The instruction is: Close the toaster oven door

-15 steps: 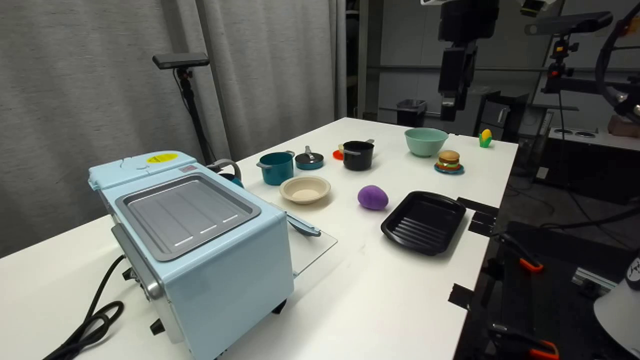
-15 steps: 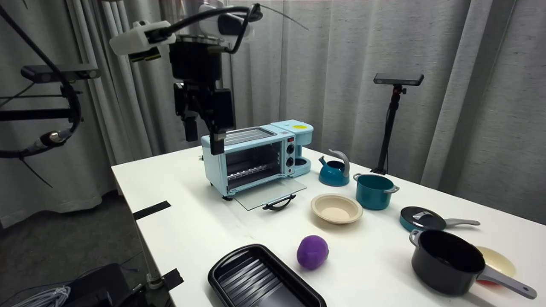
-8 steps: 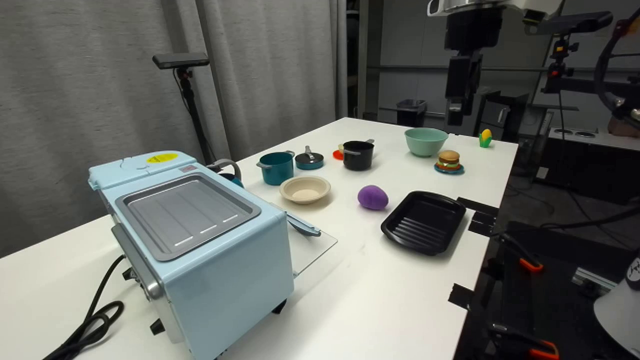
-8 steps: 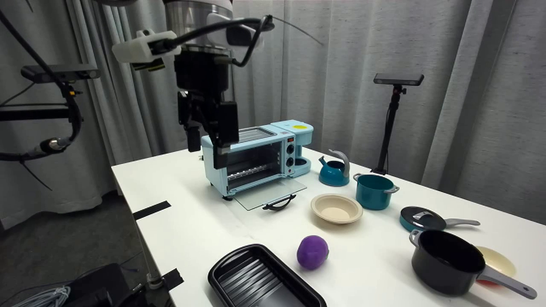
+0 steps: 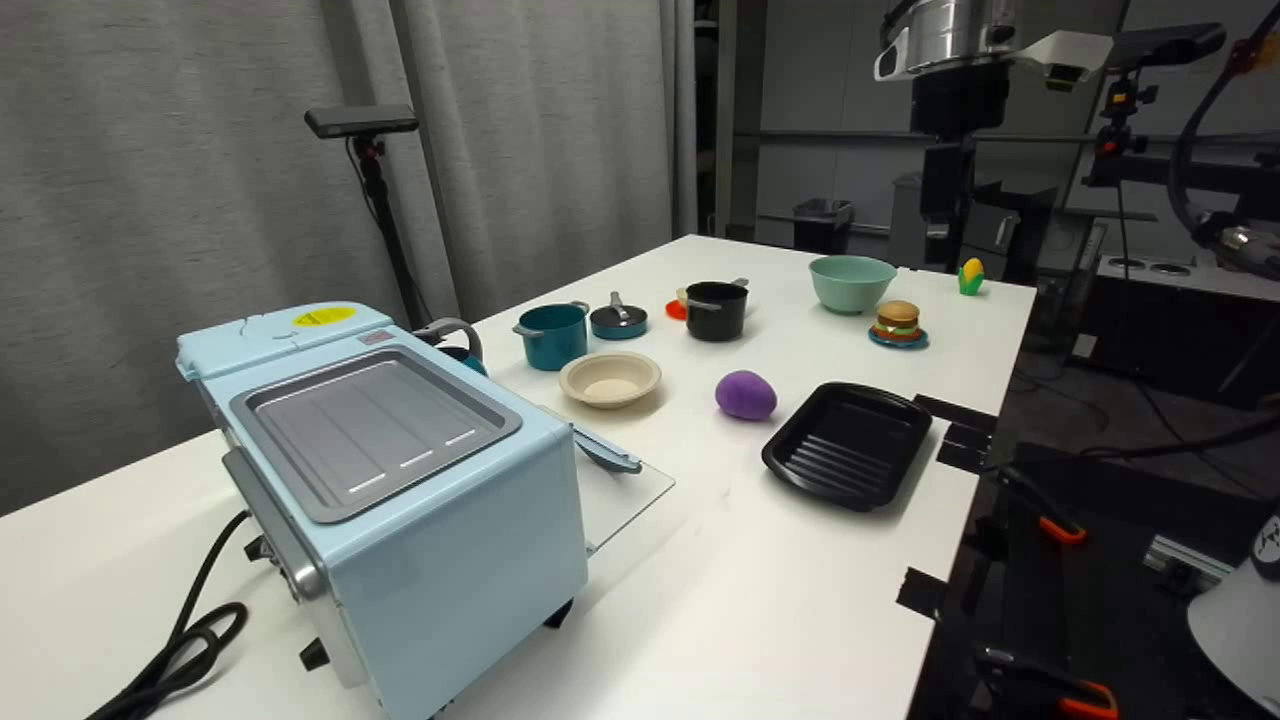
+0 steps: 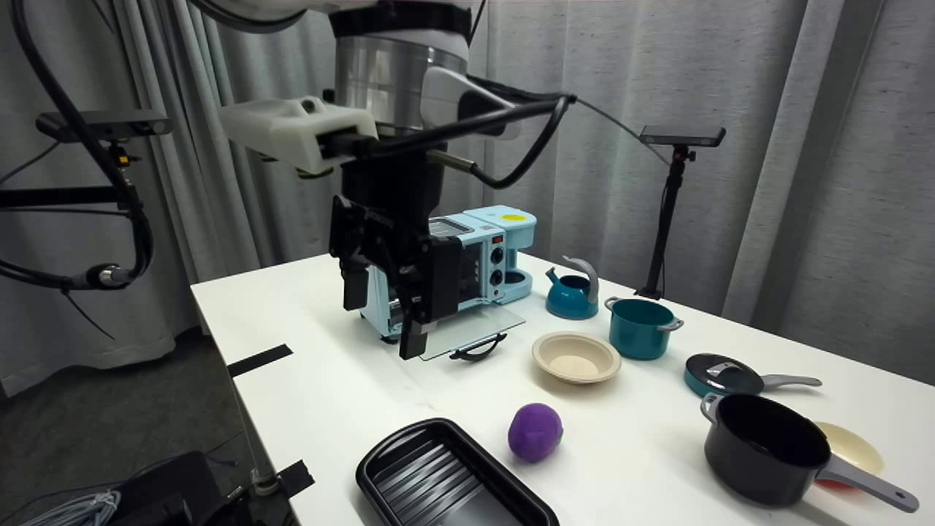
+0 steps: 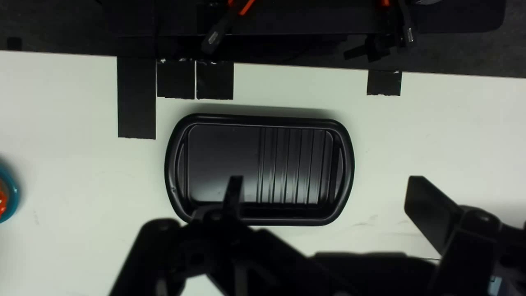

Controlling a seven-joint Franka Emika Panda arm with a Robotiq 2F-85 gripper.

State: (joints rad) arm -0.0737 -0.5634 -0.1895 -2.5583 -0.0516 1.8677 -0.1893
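In an exterior view the pale blue toaster oven stands on the white tabletop, a yellow oval label on its top — the print too small to read — and a small reddish label by the grey tray, likewise unreadable. Its black power cord lies looped beside it. Grey curtains hang along one side of the room, with a camera on a stand in front of them and a dark bin farther off.

In an exterior view the toaster oven door is lowered, its clear glass reaching out from the front of the appliance, the black handle at its outer edge. The gripper points down and hides part of the oven and a corner of the door.

In the wrist view its fingers stand wide apart, one of them partly covering a black ribbed pan on the tabletop. Strips of black tape run from the tabletop's edge — past it lies a dark floor
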